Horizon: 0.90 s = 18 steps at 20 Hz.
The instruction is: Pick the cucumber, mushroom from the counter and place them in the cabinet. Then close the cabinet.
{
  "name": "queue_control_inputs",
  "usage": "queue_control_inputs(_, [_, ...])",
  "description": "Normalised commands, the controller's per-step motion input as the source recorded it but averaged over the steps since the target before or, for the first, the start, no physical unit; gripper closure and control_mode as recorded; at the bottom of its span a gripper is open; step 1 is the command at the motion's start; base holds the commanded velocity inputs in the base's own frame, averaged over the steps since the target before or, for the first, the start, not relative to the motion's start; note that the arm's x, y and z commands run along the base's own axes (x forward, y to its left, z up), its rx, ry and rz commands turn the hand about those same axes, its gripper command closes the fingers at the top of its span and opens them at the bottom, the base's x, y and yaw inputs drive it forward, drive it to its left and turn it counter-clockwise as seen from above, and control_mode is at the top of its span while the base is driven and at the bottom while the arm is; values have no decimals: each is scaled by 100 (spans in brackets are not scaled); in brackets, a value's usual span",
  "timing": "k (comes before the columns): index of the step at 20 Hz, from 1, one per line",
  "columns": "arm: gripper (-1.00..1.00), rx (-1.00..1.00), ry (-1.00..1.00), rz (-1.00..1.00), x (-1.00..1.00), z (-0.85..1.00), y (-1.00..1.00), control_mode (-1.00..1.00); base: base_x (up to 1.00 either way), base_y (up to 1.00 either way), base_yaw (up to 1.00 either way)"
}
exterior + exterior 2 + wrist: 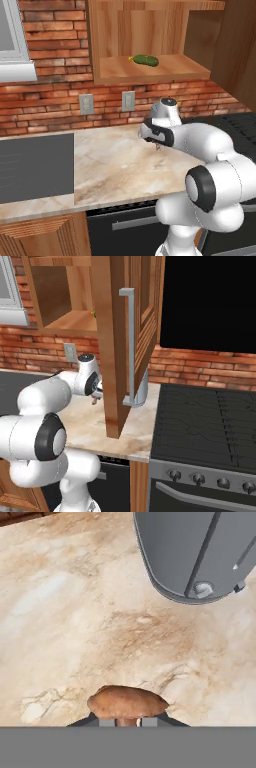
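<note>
Mushroom (127, 703) in gripper (127, 722) — cucumber (145, 60) shelved.

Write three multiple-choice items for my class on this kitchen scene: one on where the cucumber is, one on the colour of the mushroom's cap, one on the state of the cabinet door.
1. Where is the cucumber?
A. on the counter
B. on the shelf of the cabinet
C. on the stove

2. What colour is the cap of the mushroom?
A. brown
B. white
C. red

3. How does the cabinet door stand?
A. shut
B. open
C. taken off

Answers:
1 B, the left base view shows it lying on the wooden shelf of the cabinet, above the counter.
2 A, the hand view shows a brown cap between the closed jaws of the gripper.
3 B, the door is swung out over the counter edge, its silver handle facing the right base camera.
</note>
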Motion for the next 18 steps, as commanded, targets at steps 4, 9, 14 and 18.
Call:
queue_control_inputs(4, [100, -4, 4, 0, -68, 90, 0, -100, 0, 0, 0])
queue_control_inputs(9, [100, -2, 0, 0, -80, 88, 0, -100, 0, 0, 0])
queue_control_inputs(14, [100, 0, 0, 0, -88, 73, 0, -100, 0, 0, 0])
queue_control_inputs(18, [100, 0, 0, 0, -76, 71, -3, -100, 0, 0, 0])
